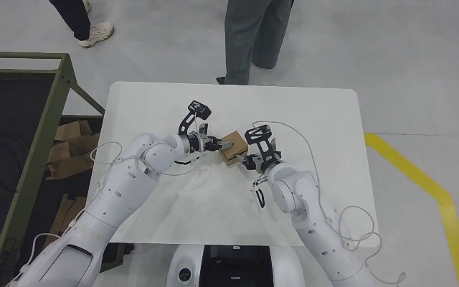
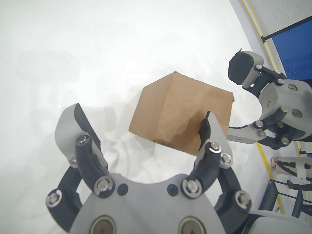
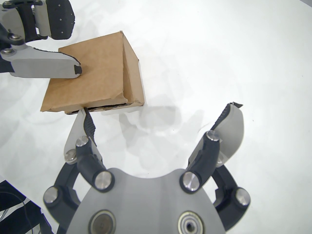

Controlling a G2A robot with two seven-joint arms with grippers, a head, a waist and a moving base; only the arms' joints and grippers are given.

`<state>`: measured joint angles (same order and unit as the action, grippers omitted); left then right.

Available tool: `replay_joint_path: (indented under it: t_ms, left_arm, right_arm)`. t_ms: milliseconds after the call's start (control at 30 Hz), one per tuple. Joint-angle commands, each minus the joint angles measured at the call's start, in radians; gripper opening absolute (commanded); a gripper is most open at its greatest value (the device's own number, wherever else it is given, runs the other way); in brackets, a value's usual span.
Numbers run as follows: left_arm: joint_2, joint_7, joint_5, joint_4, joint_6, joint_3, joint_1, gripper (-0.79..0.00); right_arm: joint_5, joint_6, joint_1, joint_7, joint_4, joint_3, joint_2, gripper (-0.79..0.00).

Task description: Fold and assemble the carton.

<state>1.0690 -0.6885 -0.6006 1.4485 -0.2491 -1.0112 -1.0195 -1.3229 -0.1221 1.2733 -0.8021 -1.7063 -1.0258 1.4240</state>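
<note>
Right tool: mine, open, fingers spread wide; one fingertip touches the near edge of the carton, and the other hangs over bare table.
Left tool: mine, open; one finger lies on the carton's upper panel, and the other stands clear of it.
Carton: brown cardboard, partly folded, with panels meeting at a raised ridge; it rests near the table's middle, about equally far from the left and right edges, between my two tools.
Table: white, with rounded corners.
</note>
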Motion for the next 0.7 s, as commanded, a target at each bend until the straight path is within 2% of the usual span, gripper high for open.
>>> replay_joint_path:
  t_ms: [0,667]
  left_arm:
    - [0.0,-0.001,-0.001,0.001,0.0,-0.001,-0.001,0.0]
    - [0.004,-0.01,-0.012,0.008,-0.006,-0.012,-0.015,0.0]
  right_arm:
    - [0.0,0.001,-0.001,0.0,0.001,0.0,0.0,0.0]
    - [0.0,0.003,-0.009,0.003,0.026,0.008,0.006,0.0]
